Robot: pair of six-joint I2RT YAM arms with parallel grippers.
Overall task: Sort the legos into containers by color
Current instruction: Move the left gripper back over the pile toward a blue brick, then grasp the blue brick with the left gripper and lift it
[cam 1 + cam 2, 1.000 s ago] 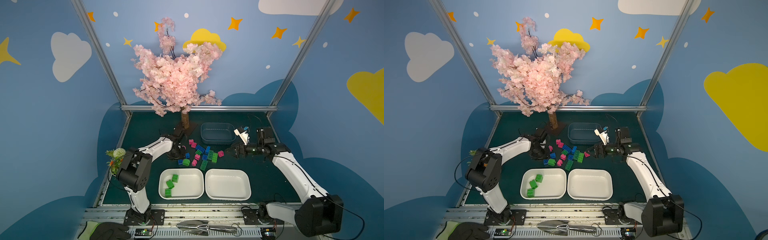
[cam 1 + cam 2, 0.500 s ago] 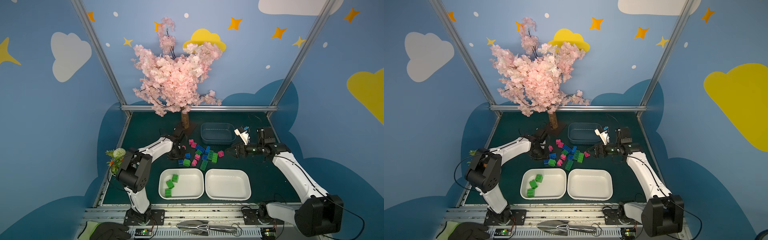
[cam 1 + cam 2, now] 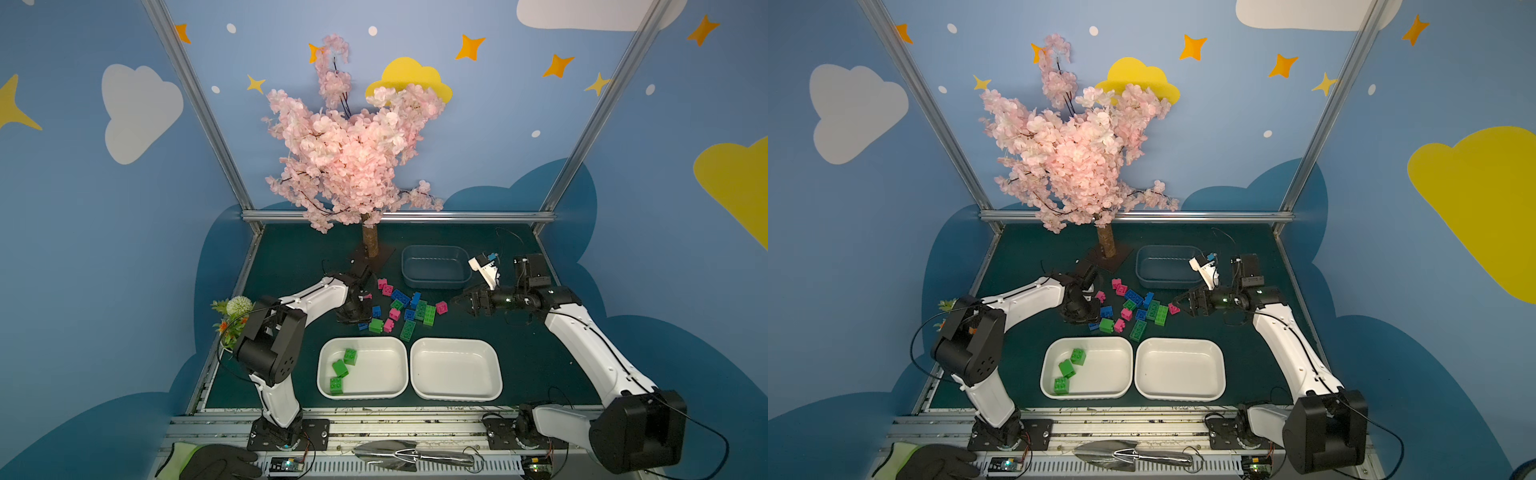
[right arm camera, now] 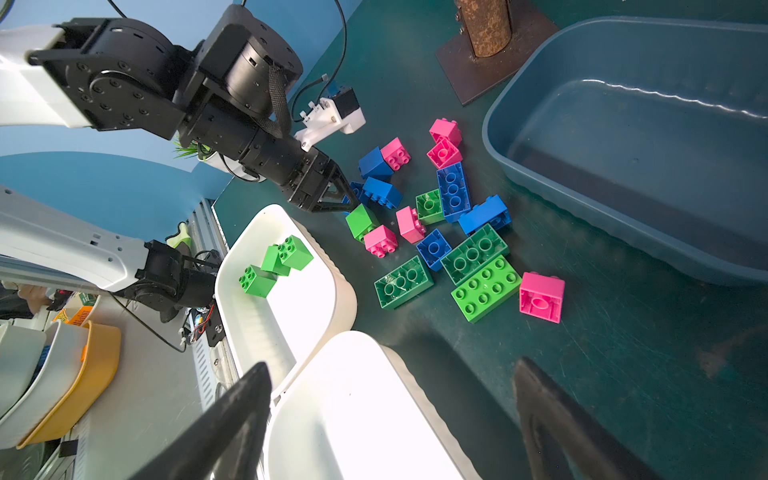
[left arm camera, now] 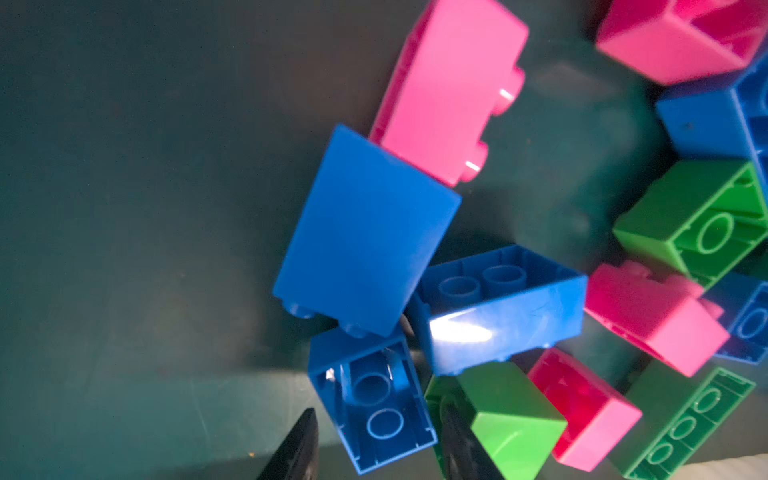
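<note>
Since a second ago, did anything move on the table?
Yes, the green brick and the blue bricks by the left tool shifted slightly to the right. The left tool stays around a small blue brick in the pile, the right tool stays open nearby, and the three green bricks stay in the white tray.

3 green legos (image 3: 344, 368) in left white tray (image 3: 384, 374), right tray (image 3: 455, 370) just beside. Mixed grn/blue/pink pile (image 3: 409, 309) btwn L gripper (image 3: 356, 320) & R gripper (image 3: 459, 303), R's jaws apart.
</note>
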